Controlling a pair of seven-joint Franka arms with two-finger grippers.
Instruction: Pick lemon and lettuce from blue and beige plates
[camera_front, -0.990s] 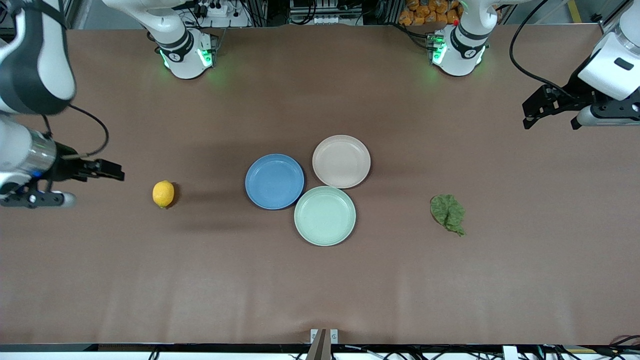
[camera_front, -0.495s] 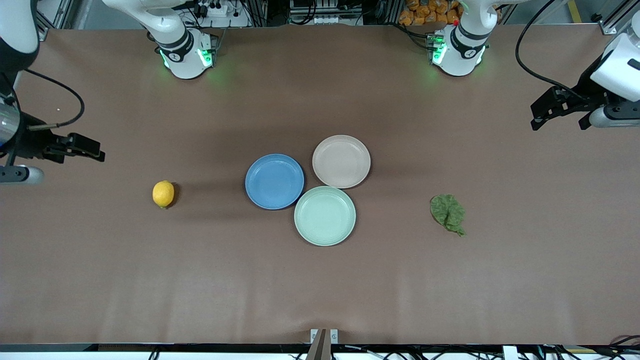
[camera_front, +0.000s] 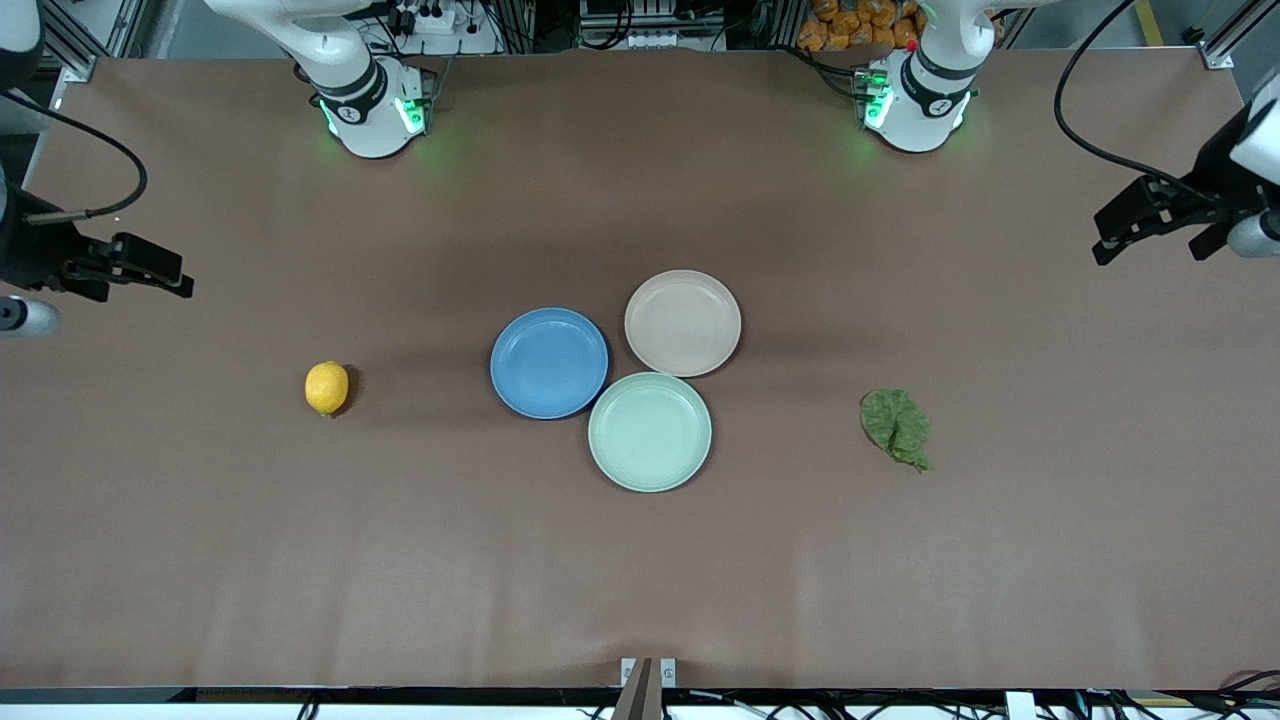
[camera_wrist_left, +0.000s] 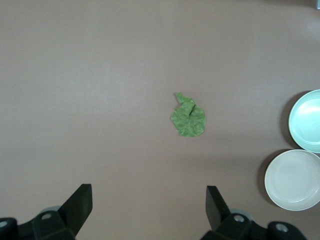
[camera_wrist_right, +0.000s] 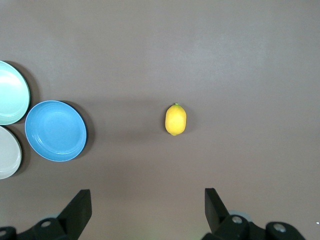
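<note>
Both arms have pulled out toward the ends of the tabletop (camera_front: 640, 560) since a second ago, and that's about all we see changing; the food and plates sit exactly where they were. The right pincer (camera_front: 150, 262) has slid off toward the right arm's end and now hangs over bare tabletop near the edge, its arm mostly out of the front view. The left pincer (camera_front: 1140, 215) has done the same at the left arm's end, up in the air over bare surface. Both pincers are spread wide with nothing in them, and in each wrist view we see the two dark fingers (camera_wrist_left: 80, 202) standing well apart with only tabletop between them (same on the right (camera_wrist_right: 80, 205)). The lemon (camera_front: 327, 388) lies on the bare tabletop toward the right arm's end, well apart from the blue plate (camera_front: 549, 362), so it's not on any plate. The lettuce (camera_front: 896, 427) lies flat on the tabletop toward the left arm's end, also well clear of the plates. The blue plate, the beige plate (camera_front: 683, 322) and a mint-green plate (camera_front: 650, 431) huddle together mid-table, rims touching or nearly so, the green one nearest the front camera. We can't read any labels or writing anywhere.
</note>
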